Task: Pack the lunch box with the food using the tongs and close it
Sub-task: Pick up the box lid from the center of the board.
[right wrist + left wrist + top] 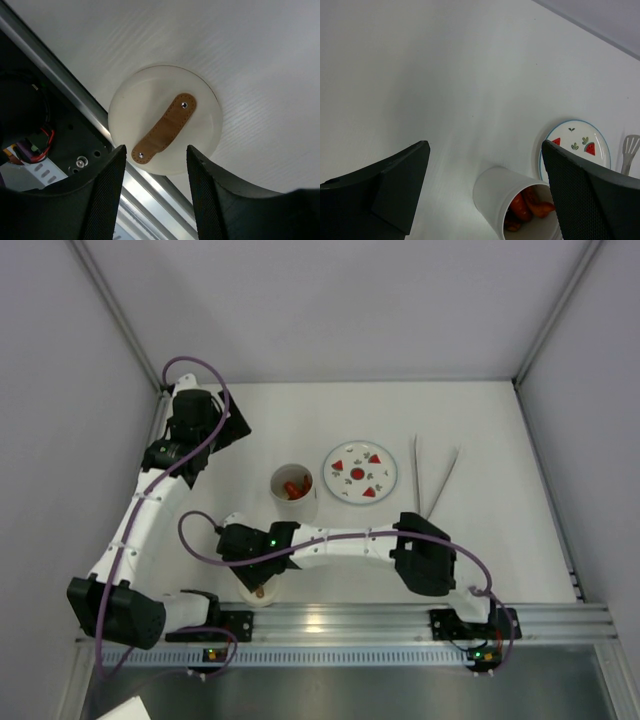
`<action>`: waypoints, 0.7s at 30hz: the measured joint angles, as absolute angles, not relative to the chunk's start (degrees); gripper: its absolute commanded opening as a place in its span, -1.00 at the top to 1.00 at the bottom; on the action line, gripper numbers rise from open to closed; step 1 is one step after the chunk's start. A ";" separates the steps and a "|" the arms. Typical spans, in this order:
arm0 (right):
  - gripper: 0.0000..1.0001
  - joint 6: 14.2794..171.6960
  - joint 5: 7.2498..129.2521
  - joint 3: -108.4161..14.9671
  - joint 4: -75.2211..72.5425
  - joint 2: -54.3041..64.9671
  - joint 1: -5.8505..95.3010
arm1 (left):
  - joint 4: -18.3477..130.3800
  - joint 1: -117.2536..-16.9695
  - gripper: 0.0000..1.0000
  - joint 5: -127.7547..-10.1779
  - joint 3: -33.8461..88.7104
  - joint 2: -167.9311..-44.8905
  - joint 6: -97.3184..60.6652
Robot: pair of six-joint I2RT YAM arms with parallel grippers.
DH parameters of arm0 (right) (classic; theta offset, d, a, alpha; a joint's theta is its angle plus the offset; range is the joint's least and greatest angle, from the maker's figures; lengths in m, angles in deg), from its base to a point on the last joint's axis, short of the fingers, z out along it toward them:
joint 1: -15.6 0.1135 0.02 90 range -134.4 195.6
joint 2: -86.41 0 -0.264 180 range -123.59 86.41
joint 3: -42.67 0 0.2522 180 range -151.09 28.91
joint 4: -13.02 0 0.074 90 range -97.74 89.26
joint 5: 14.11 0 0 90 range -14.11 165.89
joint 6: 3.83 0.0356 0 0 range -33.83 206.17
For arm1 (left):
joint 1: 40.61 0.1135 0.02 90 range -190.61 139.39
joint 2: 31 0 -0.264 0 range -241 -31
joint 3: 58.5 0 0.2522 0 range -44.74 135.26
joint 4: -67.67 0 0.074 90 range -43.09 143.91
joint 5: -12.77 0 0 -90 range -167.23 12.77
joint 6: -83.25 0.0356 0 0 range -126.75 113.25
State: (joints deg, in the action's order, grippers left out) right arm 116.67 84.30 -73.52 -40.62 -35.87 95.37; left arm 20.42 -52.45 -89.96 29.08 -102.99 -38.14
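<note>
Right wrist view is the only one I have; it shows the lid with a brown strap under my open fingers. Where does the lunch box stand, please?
Observer: The lunch box stands upright on the table, farther back than the lid and left of the plate.
Operator: Is food in it already?
Observer: Yes, orange and red pieces lie inside it.
Operator: And the tongs?
Observer: The tongs lie free on the table, right of the plate.

I see lunch box (296, 508) upright, open, frame centre; orange-red food (295, 486) inside. Lid (200, 130), brown strap, flat, lower left. Tongs (418, 475) lying right of centre.
</note>
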 measured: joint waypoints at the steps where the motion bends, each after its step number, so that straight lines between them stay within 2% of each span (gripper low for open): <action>1: -0.02 116.52 84.10 -73.85 -40.53 -36.35 95.37 | 20.42 -52.45 -0.98 -89.96 29.08 -102.99 -38.14; 12: -0.01 116.17 83.29 -76.19 -40.69 -40.13 95.37 | 20.42 -52.45 -0.98 -89.98 29.08 -102.99 -38.14; 15: 0.09 116.15 83.36 -76.19 -40.80 -40.78 95.37 | 20.42 -52.45 -0.98 -90.00 29.08 -102.99 -38.12; 17: 0.24 116.00 83.44 -76.28 -40.80 -40.81 95.39 | 20.42 -52.45 -0.98 -90.00 29.08 -102.99 -38.14; 21: 0.34 115.91 83.68 -76.32 -41.02 -40.83 95.41 | 20.42 -52.45 -0.98 -89.98 29.08 -102.99 -38.12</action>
State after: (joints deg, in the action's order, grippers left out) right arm 115.91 83.68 -76.32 -41.02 -40.83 95.41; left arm 20.42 -52.45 -89.98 29.08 -102.99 -38.12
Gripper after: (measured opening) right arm 0.353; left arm 0.991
